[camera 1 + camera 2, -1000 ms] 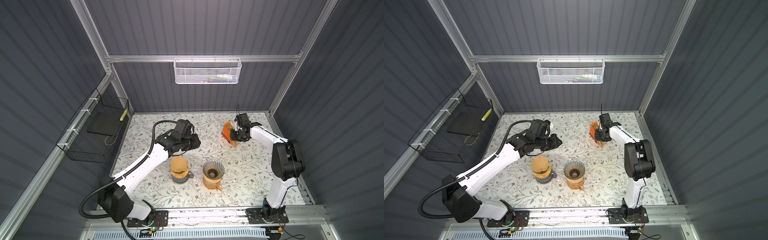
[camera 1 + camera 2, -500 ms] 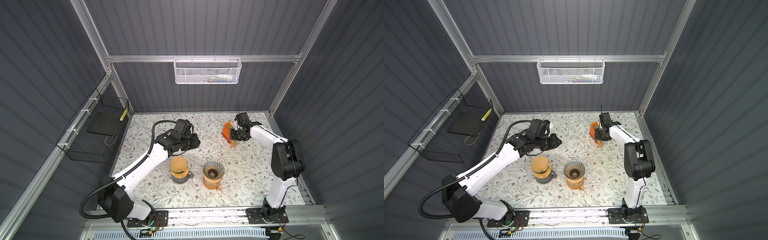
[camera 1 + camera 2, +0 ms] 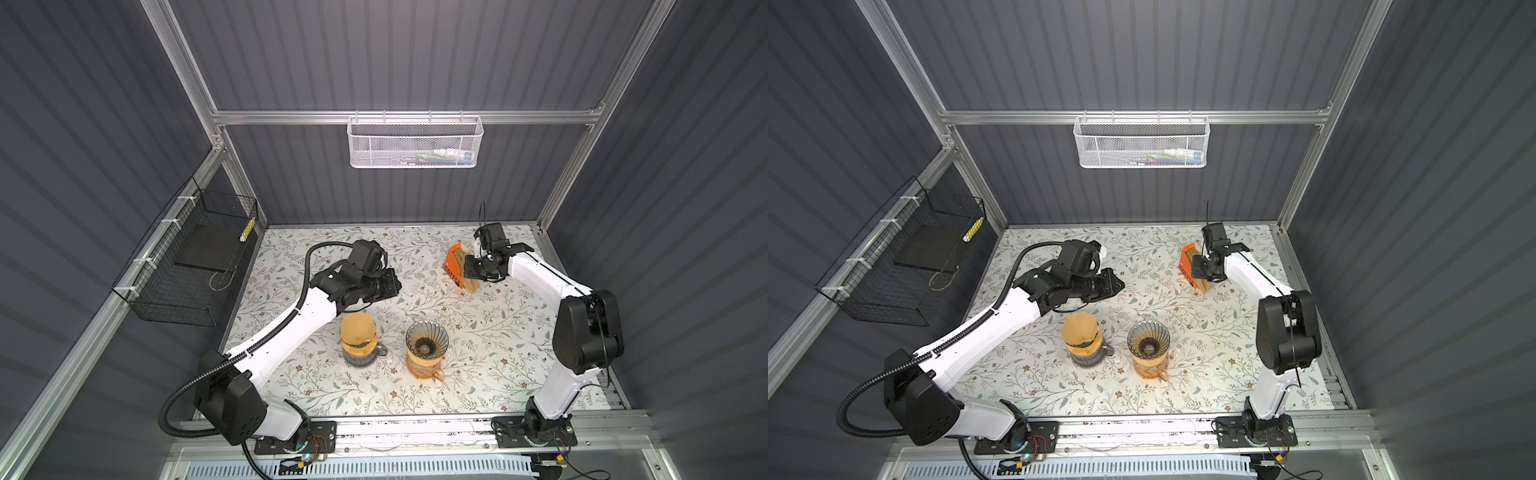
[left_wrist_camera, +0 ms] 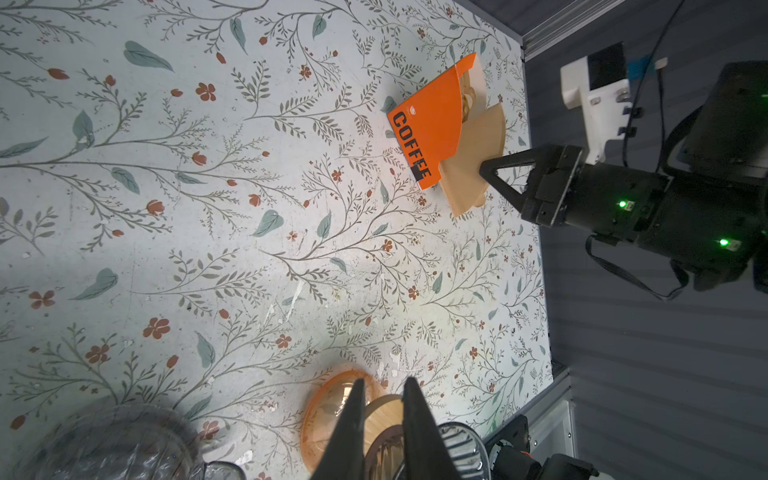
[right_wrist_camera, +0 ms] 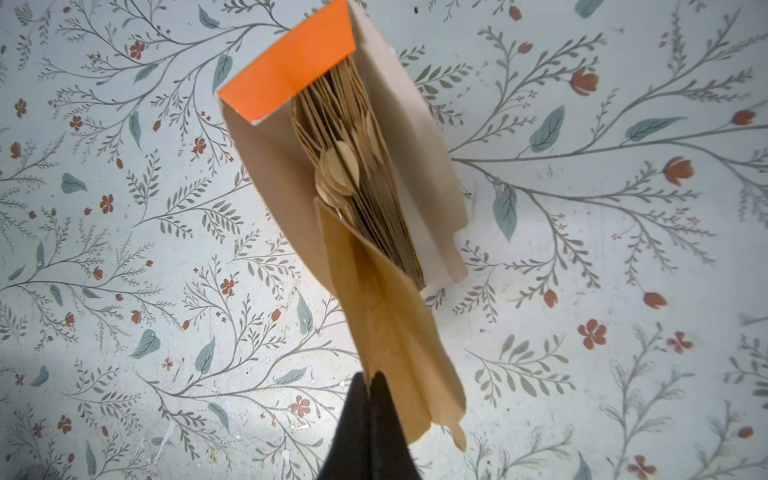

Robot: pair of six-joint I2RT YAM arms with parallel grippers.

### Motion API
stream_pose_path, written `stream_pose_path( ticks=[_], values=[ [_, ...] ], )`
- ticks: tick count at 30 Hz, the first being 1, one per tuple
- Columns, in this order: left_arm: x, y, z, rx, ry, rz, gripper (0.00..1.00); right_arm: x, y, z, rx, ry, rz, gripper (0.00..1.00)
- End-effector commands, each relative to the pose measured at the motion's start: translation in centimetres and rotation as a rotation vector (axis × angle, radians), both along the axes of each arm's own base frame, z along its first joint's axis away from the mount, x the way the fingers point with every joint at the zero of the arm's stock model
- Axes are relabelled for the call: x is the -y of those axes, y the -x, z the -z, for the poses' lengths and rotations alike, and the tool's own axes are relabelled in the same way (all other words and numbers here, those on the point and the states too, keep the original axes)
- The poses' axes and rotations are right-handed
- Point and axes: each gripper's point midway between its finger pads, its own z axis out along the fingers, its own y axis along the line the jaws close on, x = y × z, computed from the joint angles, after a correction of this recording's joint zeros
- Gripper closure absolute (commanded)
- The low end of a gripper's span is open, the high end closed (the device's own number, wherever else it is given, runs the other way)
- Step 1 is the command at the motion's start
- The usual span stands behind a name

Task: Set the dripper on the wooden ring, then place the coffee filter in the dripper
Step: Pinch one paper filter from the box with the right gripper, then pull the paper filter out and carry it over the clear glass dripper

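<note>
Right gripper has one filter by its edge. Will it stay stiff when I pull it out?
Probably not: the filter bends and fans out from the right gripper, so expect flopping. It looks thin and light, and could tear. The box, holding its far end, may drag along.

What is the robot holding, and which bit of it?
The right end effector pinches a coffee filter by its edge; the filter sticks out of the orange box. The left end effector holds nothing.
</note>
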Motion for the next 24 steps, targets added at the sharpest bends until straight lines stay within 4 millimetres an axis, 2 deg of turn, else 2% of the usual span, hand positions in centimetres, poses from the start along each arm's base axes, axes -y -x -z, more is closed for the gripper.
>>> stream_pose_path(
  ticks=[1, 14, 18, 24],
  values=[
    [-0.3, 0.4, -0.7, 0.017, 0.022, 0.01, 0.81, 0.3, 1.6, -0.2, -0.028, -0.01, 0.019, 1.0],
    [-0.8, 1.1, -1.4, 0.038, 0.036, 0.021, 0.81, -0.6, 6.1, -3.0, -0.015, -0.069, 0.019, 1.0],
    [-1.0, 1.5, -1.8, 0.045, 0.033, 0.031, 0.81, -1.5, 8.0, -4.8, 0.007, -0.068, -0.012, 1.0],
    [-1.6, 2.3, -2.3, 0.058, 0.024, 0.044, 0.81, -3.2, 11.3, -8.5, 0.04, -0.085, -0.077, 1.0]
  ],
)
